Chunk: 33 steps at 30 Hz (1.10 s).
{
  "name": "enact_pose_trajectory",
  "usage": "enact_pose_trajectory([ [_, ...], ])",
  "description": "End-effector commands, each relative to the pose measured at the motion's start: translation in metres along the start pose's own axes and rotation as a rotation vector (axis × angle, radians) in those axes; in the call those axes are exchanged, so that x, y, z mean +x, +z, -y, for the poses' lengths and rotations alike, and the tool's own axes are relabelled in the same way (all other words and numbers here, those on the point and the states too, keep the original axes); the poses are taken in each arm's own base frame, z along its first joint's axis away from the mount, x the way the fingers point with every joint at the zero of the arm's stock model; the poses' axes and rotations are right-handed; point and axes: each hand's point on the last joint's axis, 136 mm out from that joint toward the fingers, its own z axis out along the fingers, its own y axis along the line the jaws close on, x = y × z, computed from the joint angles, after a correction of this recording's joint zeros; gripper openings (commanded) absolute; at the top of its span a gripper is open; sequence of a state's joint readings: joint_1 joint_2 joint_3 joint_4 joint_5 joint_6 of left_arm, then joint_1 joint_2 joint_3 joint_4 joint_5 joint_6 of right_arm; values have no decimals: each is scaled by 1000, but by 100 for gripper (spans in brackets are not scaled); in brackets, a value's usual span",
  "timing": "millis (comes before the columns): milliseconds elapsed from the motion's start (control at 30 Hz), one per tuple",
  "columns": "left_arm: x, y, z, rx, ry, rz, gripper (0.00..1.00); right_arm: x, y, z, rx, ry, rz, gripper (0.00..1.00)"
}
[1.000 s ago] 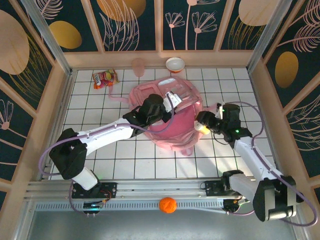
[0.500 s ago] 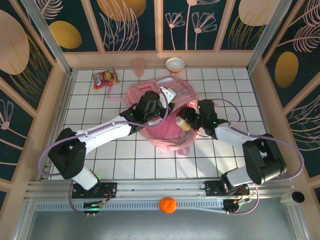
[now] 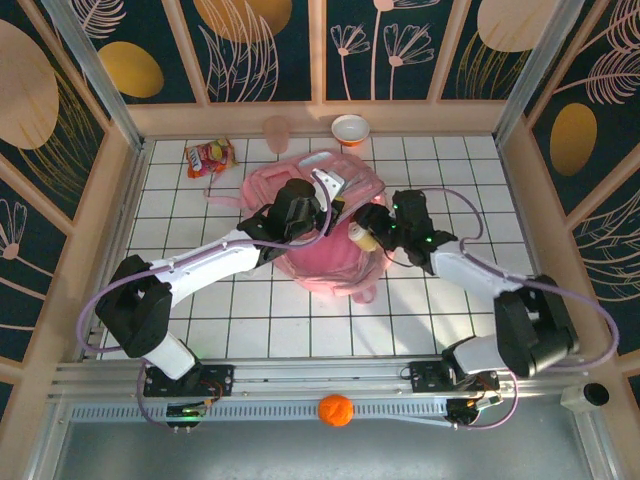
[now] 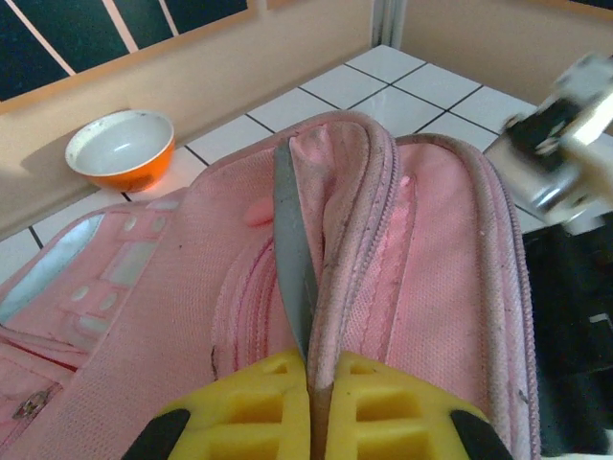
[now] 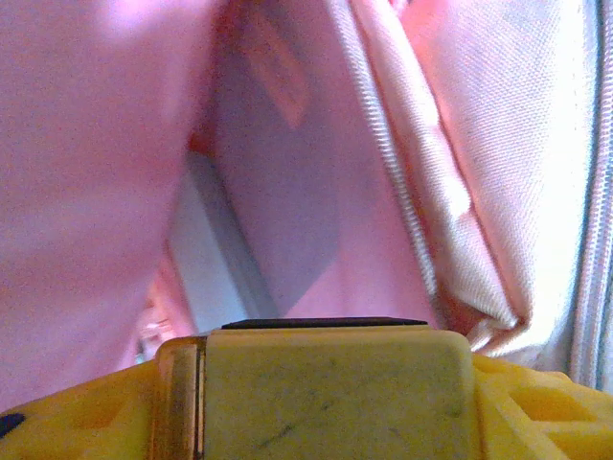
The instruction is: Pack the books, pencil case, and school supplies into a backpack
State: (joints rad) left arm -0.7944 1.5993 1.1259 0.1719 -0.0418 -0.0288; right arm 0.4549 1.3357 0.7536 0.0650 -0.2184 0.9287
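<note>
The right gripper (image 3: 360, 233) holds a tan block (image 5: 326, 383), one of the school supplies. Its yellow fingers (image 5: 86, 422) press on both sides of the block, so the jaws stand partly apart with the block filling the gap. The block is right at the open mouth of the pink backpack (image 3: 330, 262), over its right side.

The left gripper (image 4: 309, 402) is squeezed tight on the backpack. A fold of the pink edge by the zip sits pinched between its two yellow fingertips.

A second ago the right gripper and its block were at the right edge of the backpack. Now they are over the backpack. The backpack sits a bit farther to the left than it did then, and the left gripper is a bit farther back.

From above you can see the whole table: both arms meet at the backpack, with a snack packet (image 3: 208, 157), a pink cup (image 3: 276, 132) and an orange bowl (image 3: 350, 129) near the far wall. The left wrist view shows the pinch up close, with the bowl behind. The right wrist view looks into the backpack, where there is a pale grey flat shape (image 5: 206, 259); it is too blurry to say what it is.
</note>
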Motion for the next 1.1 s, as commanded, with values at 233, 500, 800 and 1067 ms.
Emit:
enact_pose_trajectory([
  [233,-94,-26,8,73,-116,251,0,25,-58,-12,-60,-26,-9,41],
  [500,-99,-21,13,114,-133,255,0,55,-30,-45,-150,-92,-72,40],
  [800,-107,-25,20,156,-128,265,0,13,30,-24,16,-172,62,39],
  [1067,-110,-31,25,188,-126,270,0,-26,63,-24,-90,17,133,41],
])
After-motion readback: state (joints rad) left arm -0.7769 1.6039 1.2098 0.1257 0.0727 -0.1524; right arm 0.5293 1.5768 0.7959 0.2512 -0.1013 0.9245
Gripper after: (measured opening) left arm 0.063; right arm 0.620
